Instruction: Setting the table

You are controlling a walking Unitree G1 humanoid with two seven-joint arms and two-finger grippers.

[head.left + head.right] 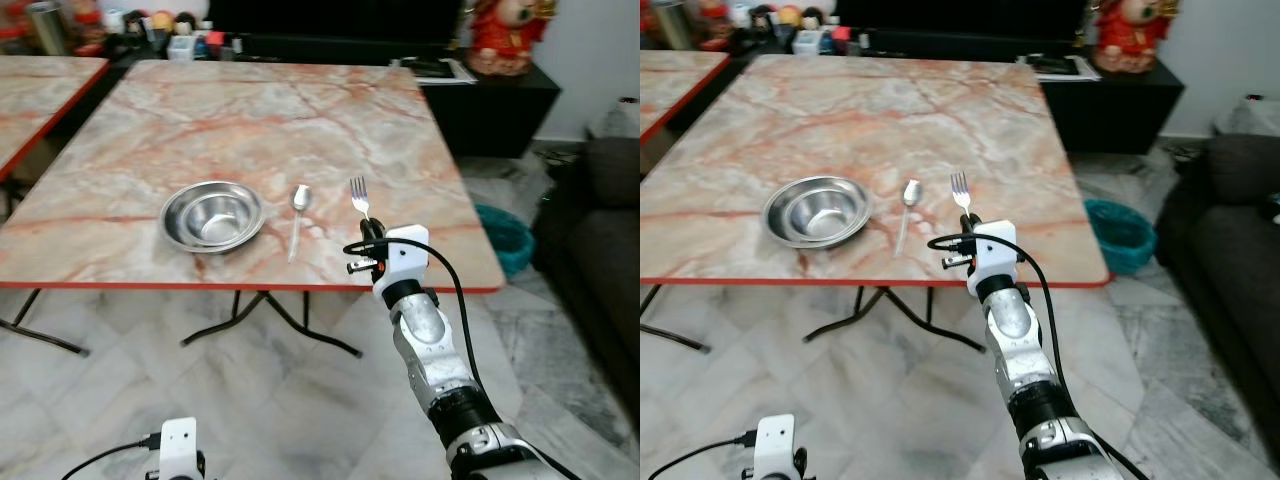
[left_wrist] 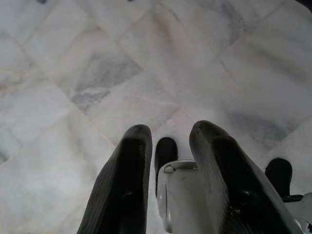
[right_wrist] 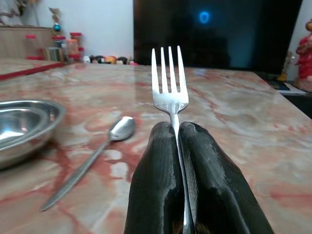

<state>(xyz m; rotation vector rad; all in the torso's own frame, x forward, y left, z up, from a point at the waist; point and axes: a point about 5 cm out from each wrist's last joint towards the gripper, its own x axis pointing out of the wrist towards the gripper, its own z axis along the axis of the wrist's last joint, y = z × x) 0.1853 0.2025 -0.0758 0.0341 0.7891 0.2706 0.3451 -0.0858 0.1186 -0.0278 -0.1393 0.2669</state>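
1. The right gripper (image 3: 176, 134) is clenched on the handle of a fork (image 1: 359, 197). The two black fingers (image 3: 156, 165) press together with the handle between them, and the tines point away from the wrist.
2. The fork is held over the near right part of the marble-patterned table (image 1: 250, 110), just beside the spoon. Its tip does not touch the tabletop.
3. A spoon (image 1: 298, 218) lies flat on the table between the bowl and the fork, bowl end away from the robot and handle toward the near edge.
4. A steel bowl (image 1: 212, 215) stands upright on the table, to the left of the spoon and apart from it.
5. The left gripper (image 2: 170, 146) hangs low over the pale tiled floor (image 2: 97, 73). Its fingers are parted and grasp nothing.
6. A teal basket (image 1: 505, 238) stands on the floor past the table's right edge.
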